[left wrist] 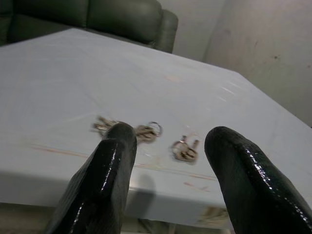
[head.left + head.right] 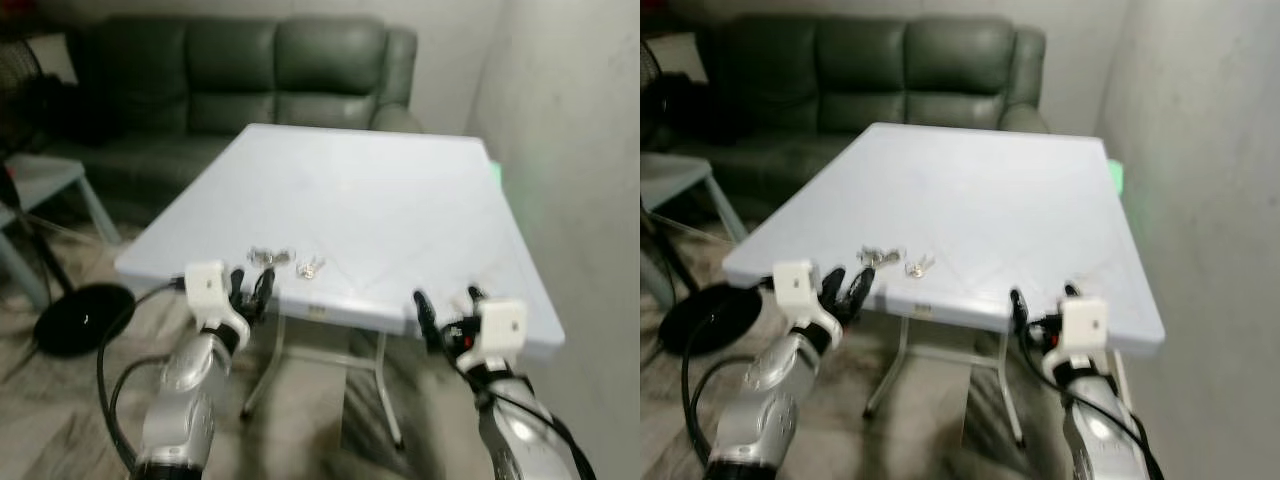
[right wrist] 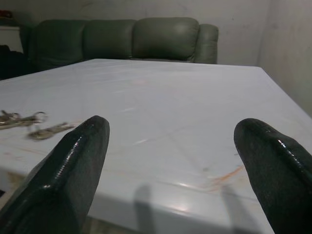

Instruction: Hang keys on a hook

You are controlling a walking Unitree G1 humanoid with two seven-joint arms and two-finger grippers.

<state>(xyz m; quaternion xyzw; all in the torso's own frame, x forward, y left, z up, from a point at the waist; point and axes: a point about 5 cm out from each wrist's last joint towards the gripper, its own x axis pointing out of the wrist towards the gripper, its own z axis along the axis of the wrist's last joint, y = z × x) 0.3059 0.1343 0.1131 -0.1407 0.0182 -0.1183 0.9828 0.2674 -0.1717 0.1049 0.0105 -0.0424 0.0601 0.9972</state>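
Keys [image 2: 272,258] lying near the worktop [image 2: 400,200] front edge, toward its left corner. Left gripper [image 2: 250,287] just short, jaws wide: ease forward, lower, straddle the bunch. Right gripper [image 2: 447,305] wide too.

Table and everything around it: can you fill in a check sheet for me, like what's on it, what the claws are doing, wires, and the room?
Surface: white folding table, bare apart from the keys, with faint scuff marks.
Job's things: two key bunches near the front edge, larger key bunch and smaller key bunch, lying apart. Hook: nothing seen.
Clutter: nothing seen on the table.
Claws: left claw open at the front edge, just short of the larger key bunch, holding nothing; right claw open at the front edge further right, holding nothing.
Cables: black cable looping beside the left arm.
Surroundings: dark green sofa behind the table, small side table, round black base on the floor, wall on the right.
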